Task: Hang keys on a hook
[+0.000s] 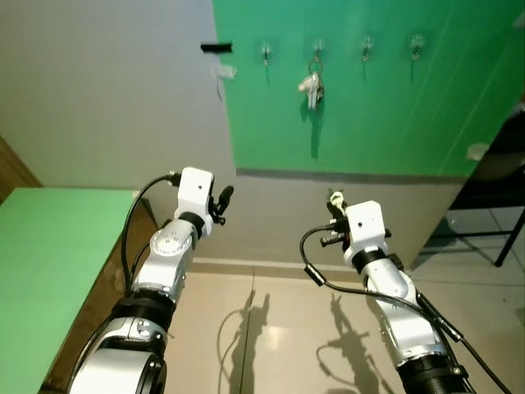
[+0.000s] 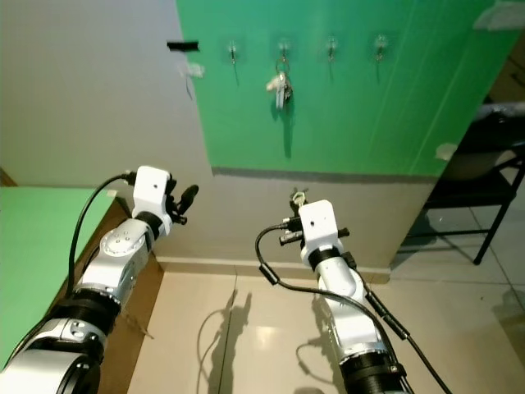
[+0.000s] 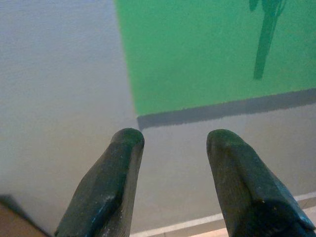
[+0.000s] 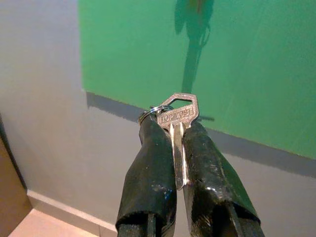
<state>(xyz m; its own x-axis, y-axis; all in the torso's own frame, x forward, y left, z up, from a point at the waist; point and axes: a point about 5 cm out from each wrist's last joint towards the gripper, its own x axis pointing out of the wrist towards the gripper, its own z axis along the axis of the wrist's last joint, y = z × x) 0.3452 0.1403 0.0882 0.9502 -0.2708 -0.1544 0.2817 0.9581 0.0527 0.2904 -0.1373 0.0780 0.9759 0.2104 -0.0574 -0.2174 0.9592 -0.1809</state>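
key [image 4: 177,118] pinched upright between right gripper [image 4: 173,129] fingers

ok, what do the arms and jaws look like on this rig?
Both arms are silver metal with black joint bands. Each wrist carries a white boxy camera block. Black cables loop off the left arm and right arm. The left gripper and right gripper each have two long, rounded, matte black fingers.

right gripper [image 4: 177,129] pinching key [image 4: 177,123], green wall [image 4: 247,64]

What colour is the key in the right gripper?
Silver; the key shows best in the right wrist view.
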